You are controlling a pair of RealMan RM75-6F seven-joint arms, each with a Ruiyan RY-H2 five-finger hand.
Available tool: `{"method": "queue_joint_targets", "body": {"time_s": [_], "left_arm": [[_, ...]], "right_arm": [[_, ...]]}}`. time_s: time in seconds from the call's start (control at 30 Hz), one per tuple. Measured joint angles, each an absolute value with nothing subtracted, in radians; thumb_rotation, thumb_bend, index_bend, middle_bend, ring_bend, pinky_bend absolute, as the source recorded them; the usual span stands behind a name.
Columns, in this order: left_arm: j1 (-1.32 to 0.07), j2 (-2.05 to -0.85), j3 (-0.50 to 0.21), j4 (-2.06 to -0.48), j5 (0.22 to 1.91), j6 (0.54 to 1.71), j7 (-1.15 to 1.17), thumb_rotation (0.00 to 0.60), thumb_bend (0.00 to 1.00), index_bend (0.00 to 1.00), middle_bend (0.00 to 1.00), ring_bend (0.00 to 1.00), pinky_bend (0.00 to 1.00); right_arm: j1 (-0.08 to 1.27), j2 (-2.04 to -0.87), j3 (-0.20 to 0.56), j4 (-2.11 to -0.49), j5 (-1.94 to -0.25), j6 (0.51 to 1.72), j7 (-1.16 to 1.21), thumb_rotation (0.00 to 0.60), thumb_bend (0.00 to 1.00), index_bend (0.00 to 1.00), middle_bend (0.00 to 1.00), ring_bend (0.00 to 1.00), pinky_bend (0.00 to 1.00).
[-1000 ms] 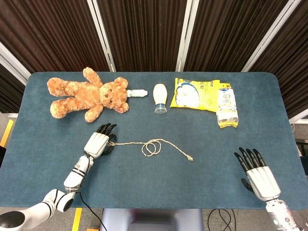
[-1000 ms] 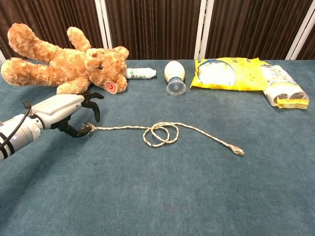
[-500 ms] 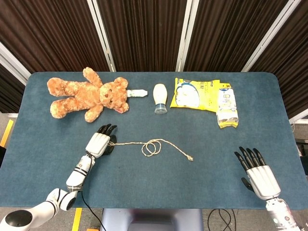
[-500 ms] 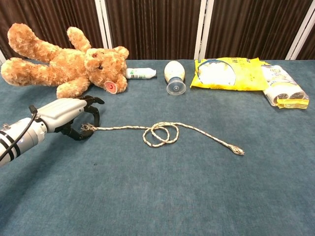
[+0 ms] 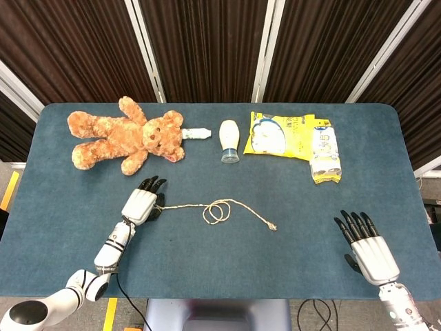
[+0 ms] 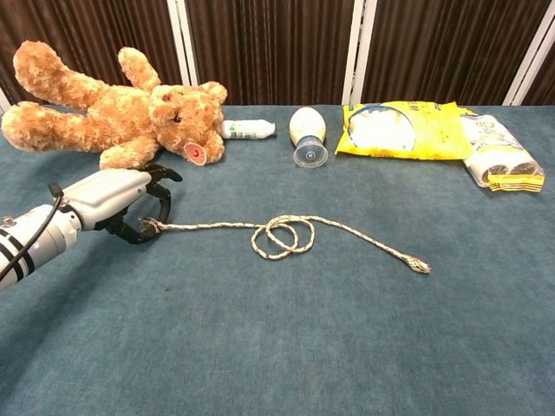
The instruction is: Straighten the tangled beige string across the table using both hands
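Note:
The beige string (image 5: 244, 208) (image 6: 351, 230) lies across the middle of the blue table, with a tangled loop (image 5: 218, 212) (image 6: 282, 236) halfway along it. Its knotted right end (image 5: 273, 226) (image 6: 419, 265) lies free. My left hand (image 5: 141, 203) (image 6: 113, 201) is at the string's left end, fingers curled down, pinching that end between thumb and fingertips (image 6: 160, 204). My right hand (image 5: 365, 248) hovers near the table's front right corner with fingers spread, holding nothing and far from the string. The chest view does not show it.
A brown teddy bear (image 5: 124, 134) (image 6: 113, 108) lies at the back left, just behind my left hand. Along the back are a small bottle (image 5: 198, 133), a white bottle (image 5: 229, 140) (image 6: 306, 130), a yellow bag (image 5: 279, 136) (image 6: 399, 130) and a wrapped pack (image 5: 325, 155) (image 6: 499, 156).
My left hand has sunk to the table and drawn its fingers in around the string's left end. The string and my right hand have hardly moved.

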State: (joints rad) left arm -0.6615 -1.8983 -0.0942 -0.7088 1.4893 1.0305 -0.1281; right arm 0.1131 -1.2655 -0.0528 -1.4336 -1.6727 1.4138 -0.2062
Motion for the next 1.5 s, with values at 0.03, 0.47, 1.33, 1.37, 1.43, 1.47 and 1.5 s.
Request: {"method": "queue_joint_targets", "body": {"time_s": [0.03, 0.47, 1.33, 1.37, 1.43, 1.47, 1.5], "left_arm": [[-0.661, -1.895, -0.093, -0.714, 1.490, 1.036, -0.128, 0.600, 0.42, 0.59, 0.11, 0.00, 0.15], [-0.631, -1.817, -0.071, -0.820, 1.513, 1.110, -0.109, 0.600, 0.42, 0.61, 0.11, 0.00, 0.15], [-0.582, -1.671, -0.063, -0.962, 1.497, 1.151, -0.109, 0.600, 0.43, 0.60, 0.11, 0.00, 0.15], [-0.582, -1.671, -0.063, -0.959, 1.497, 1.150, -0.111, 0.600, 0.43, 0.60, 0.11, 0.00, 0.15], [-0.583, -1.671, -0.063, -0.956, 1.497, 1.149, -0.111, 0.600, 0.43, 0.60, 0.11, 0.00, 0.15], [-0.582, -1.670, -0.063, -0.954, 1.497, 1.150, -0.110, 0.600, 0.43, 0.60, 0.11, 0.00, 0.15], [-0.582, -1.670, -0.063, -0.953, 1.497, 1.150, -0.108, 0.600, 0.43, 0.60, 0.11, 0.00, 0.15]], "right_arm": [[0.116, -1.267, -0.052, -1.435, -1.671, 1.409, -0.208, 0.600, 0.35, 0.00, 0.00, 0.00, 0.00], [0.186, -1.340, -0.028, -1.462, -1.638, 1.291, -0.300, 0.600, 0.35, 0.22, 0.00, 0.00, 0.00], [0.356, -1.729, 0.137, -1.401, -1.381, 1.125, -0.643, 0.600, 0.35, 0.51, 0.00, 0.00, 0.00], [0.362, -1.738, 0.142, -1.395, -1.370, 1.121, -0.651, 0.600, 0.35, 0.52, 0.00, 0.00, 0.00], [0.376, -1.754, 0.150, -1.381, -1.349, 1.114, -0.673, 0.600, 0.35, 0.52, 0.00, 0.00, 0.00], [0.383, -1.759, 0.152, -1.375, -1.343, 1.111, -0.680, 0.600, 0.36, 0.52, 0.00, 0.00, 0.00], [0.391, -1.765, 0.154, -1.369, -1.335, 1.107, -0.686, 0.600, 0.36, 0.53, 0.00, 0.00, 0.00]]}}
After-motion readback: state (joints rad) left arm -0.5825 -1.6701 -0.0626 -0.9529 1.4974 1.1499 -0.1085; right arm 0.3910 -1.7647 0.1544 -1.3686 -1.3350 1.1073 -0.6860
